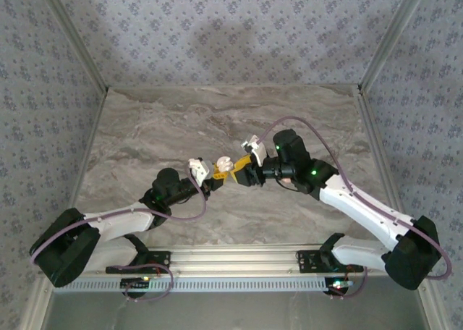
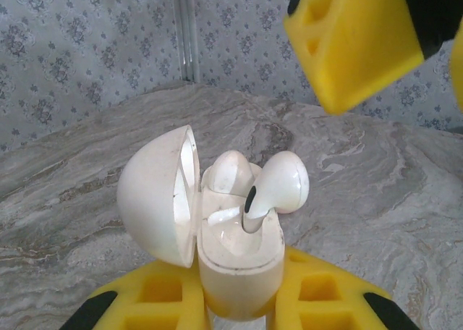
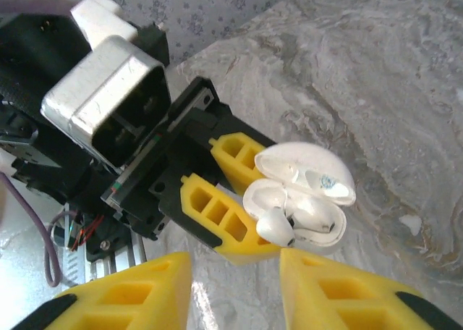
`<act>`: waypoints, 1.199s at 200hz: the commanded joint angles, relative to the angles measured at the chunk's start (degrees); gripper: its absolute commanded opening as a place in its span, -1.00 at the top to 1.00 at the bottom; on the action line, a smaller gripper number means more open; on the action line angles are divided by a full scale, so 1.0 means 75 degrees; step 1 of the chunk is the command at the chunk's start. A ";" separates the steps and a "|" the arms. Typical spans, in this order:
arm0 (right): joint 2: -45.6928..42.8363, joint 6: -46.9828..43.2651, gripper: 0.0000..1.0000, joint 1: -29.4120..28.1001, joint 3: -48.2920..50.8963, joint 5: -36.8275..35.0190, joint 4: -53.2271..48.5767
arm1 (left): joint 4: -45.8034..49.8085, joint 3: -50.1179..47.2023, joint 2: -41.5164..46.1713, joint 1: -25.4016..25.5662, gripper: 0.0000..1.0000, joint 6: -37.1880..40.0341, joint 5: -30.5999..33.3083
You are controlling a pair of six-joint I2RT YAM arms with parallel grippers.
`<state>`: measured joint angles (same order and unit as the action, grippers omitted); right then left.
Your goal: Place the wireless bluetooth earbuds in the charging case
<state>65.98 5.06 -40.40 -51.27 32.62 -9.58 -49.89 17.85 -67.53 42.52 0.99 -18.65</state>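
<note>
White oval plastic charging case (image 2: 239, 268) between the fingers of the left gripper (image 2: 239, 290), over the grey marble table (image 2: 376, 200); two white plastic earbuds (image 2: 281, 185) in the case, one half out; right gripper (image 3: 235, 266) just beside the case

Grey marbled tabletop (image 1: 159, 127), blue-grey floral wallpapered walls (image 1: 217, 33), metal corner posts (image 1: 75, 37)

The left end effector (image 2: 239, 305) is clamped closed while the right end effector (image 3: 235, 272) faces it closely, jaws apart.

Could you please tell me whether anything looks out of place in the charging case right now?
Yes: one earbud sits tilted and proud of the charging case, its stem only partly in its slot, while the other earbud sits lower.
</note>
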 commanded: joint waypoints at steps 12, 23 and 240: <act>0.0293 0.0600 0.32 0.0091 0.0074 0.0393 0.0350 | -0.0333 0.0116 0.0159 0.0048 0.81 0.0112 -0.0100; 0.0391 0.0669 0.32 0.0116 0.0072 0.0431 0.0508 | -0.0321 0.0128 0.0159 0.0039 0.81 0.0097 -0.0113; 0.0853 0.1117 0.28 0.0535 0.0153 0.1310 0.1263 | -0.0262 0.0234 0.0166 0.0049 0.81 0.0113 -0.0163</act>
<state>71.37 12.64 -36.34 -50.39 39.99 -1.39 -49.87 17.85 -67.20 42.54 1.02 -18.87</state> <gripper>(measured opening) 0.369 0.182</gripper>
